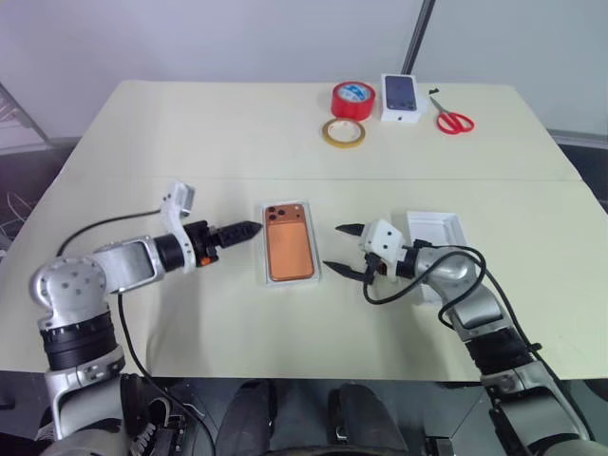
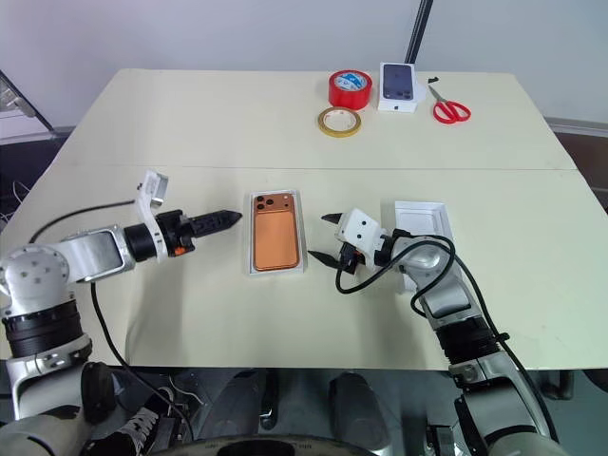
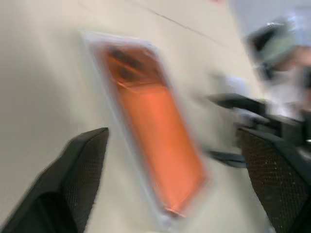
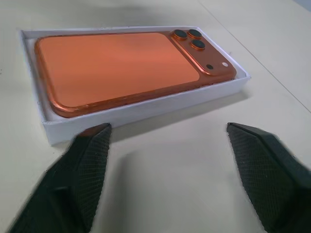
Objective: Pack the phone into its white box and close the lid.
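The orange phone (image 1: 288, 245) lies back up inside the white box (image 1: 291, 283) at the middle of the table, its lenses at the far end. My left gripper (image 1: 245, 230) hovers just left of the box, pointing at it; the left wrist view shows its fingers (image 3: 82, 165) wide apart and empty. My right gripper (image 1: 340, 249) stands open a little to the right of the box, with its fingertips (image 4: 95, 141) short of the near wall (image 4: 146, 109). The white lid (image 1: 439, 228) lies open side up behind the right gripper, partly hidden by that arm.
At the far side of the table lie a red tape roll (image 1: 352, 99), a yellowish tape ring (image 1: 342, 133), a small white box with a phone picture (image 1: 401, 97) and red scissors (image 1: 453, 120). A seam crosses the table behind the box.
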You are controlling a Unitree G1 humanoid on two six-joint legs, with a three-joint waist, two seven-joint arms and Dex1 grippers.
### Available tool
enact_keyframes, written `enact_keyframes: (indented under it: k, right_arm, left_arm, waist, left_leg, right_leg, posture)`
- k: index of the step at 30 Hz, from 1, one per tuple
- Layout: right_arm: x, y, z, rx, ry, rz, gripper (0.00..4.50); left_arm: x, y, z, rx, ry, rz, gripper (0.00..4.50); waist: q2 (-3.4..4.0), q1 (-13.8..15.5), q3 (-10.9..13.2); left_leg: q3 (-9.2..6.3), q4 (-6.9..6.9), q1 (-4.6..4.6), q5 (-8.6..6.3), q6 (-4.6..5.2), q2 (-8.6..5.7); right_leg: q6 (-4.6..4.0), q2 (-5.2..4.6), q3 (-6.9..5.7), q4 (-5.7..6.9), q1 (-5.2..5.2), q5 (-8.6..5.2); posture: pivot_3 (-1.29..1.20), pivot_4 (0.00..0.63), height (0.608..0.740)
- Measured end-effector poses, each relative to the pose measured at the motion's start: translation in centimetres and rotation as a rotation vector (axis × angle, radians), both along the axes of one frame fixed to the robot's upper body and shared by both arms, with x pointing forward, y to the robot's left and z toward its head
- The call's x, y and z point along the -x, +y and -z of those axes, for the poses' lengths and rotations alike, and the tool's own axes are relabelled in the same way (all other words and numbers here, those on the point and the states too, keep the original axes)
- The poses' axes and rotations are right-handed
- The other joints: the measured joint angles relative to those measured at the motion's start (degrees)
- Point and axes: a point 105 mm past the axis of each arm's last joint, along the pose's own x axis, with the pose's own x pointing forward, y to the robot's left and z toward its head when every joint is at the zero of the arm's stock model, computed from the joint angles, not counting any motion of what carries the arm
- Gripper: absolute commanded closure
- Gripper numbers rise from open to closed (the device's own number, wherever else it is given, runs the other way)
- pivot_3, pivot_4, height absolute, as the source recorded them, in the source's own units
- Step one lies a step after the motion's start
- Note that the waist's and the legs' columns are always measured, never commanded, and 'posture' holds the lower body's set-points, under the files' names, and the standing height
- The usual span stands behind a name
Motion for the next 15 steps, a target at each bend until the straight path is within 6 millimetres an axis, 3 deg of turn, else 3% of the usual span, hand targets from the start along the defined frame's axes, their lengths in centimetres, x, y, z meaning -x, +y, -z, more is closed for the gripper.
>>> enact_keyframes:
  k: [2,5,6,11,15]
  right_arm:
    - [-0.6,0.0,-0.2,0.007,-0.020,0.021,2.83]
    - [-1.2,-0.3,-0.2,0.033,-0.045,0.043,4.48]
    - [-1.3,-0.4,0.0,0.040,-0.043,0.048,4.50]
    - [-1.5,0.1,0.8,0.061,-0.038,0.054,4.50]
    - [-1.7,2.0,0.4,0.057,-0.061,0.024,4.50]
  left_arm:
    - [-1.1,1.3,0.9,-0.105,-0.031,-0.064,2.32]
    - [-1.0,1.5,2.8,-0.333,-0.084,0.008,3.96]
    - [-0.9,1.3,3.5,-0.380,-0.097,0.039,4.40]
    - [-1.1,-0.5,5.2,-0.435,-0.151,0.143,4.46]
    - [-1.5,-4.0,5.4,-0.414,-0.191,0.278,4.46]
  waist:
    - [0.00,-0.01,0.00]
    - [0.02,-0.10,0.00]
    - [0.02,-0.07,0.00]
    - [0.03,0.07,-0.01]
    - [0.04,0.31,-0.02]
  left_leg:
    - [0.03,-0.06,-0.01,0.00,0.00,0.00]
    - [0.15,-0.17,-0.01,0.01,-0.01,0.01]
    - [0.15,-0.17,-0.03,0.00,-0.01,0.02]
    - [0.13,-0.06,-0.04,-0.15,0.27,0.03]
    - [0.09,-0.02,-0.05,-0.16,0.31,0.00]
  right_leg:
    - [0.00,0.00,0.03,-0.02,-0.05,0.00]
    - [-0.01,0.00,0.13,-0.10,-0.11,-0.01]
    - [-0.01,-0.01,0.13,-0.11,-0.12,-0.01]
    - [-0.03,-0.04,0.11,-0.03,-0.08,0.00]
    - [-0.01,-0.03,0.05,-0.03,-0.02,0.00]
  posture:
    - [0.00,0.150,0.740]
    - [0.00,0.150,0.740]
    - [0.00,0.150,0.740]
    - [0.00,0.150,0.740]
    - [0.00,0.150,0.740]
